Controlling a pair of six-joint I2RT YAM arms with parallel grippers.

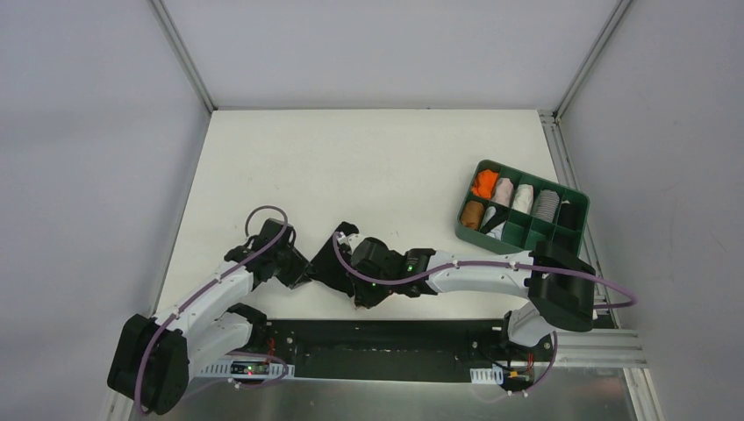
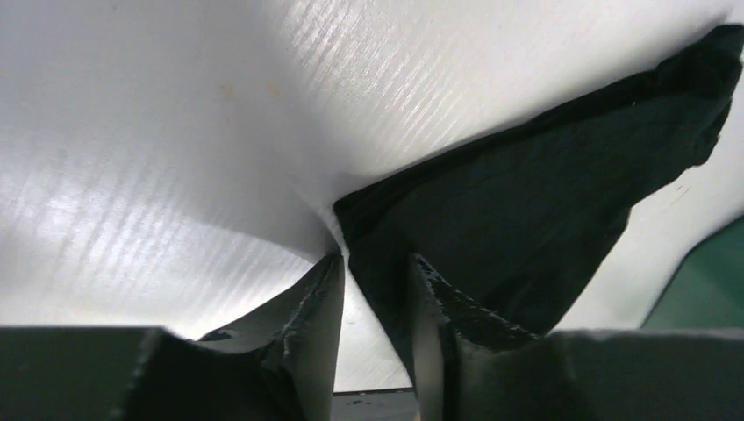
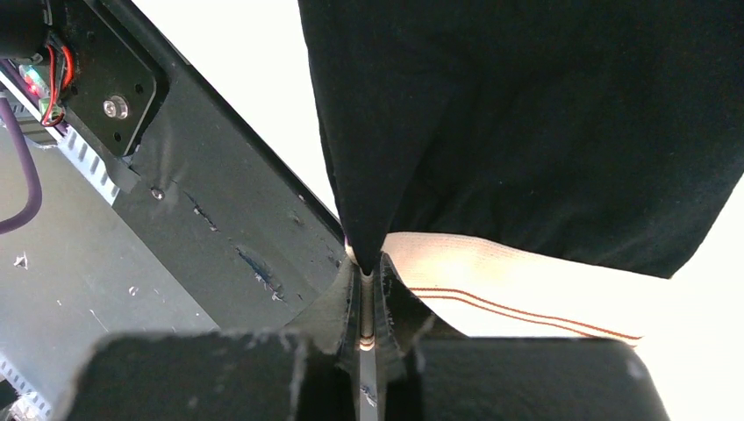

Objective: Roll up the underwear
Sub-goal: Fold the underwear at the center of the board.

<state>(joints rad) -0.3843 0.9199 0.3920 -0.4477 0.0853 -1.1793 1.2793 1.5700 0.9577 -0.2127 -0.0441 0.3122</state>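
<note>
The black underwear [image 1: 334,260] lies crumpled on the white table between my two grippers. In the right wrist view its black fabric [image 3: 526,114] hangs over the pale beige waistband [image 3: 491,285], which has thin red stripes. My right gripper [image 1: 360,296] [image 3: 364,267] is shut on the garment's edge, with black fabric and waistband pinched between the jaws. My left gripper [image 1: 303,274] [image 2: 373,259] is open at the garment's left corner. The black fabric [image 2: 526,193] reaches into the gap beside its right finger [image 2: 430,298], and white table shows between the fingers.
A green divided tray [image 1: 482,239] at the right holds orange, white, grey, brown and black rolled garments. The black base plate [image 1: 395,338] [image 3: 219,219] runs along the near edge, just on the near side of the right gripper. Enclosure walls surround the table.
</note>
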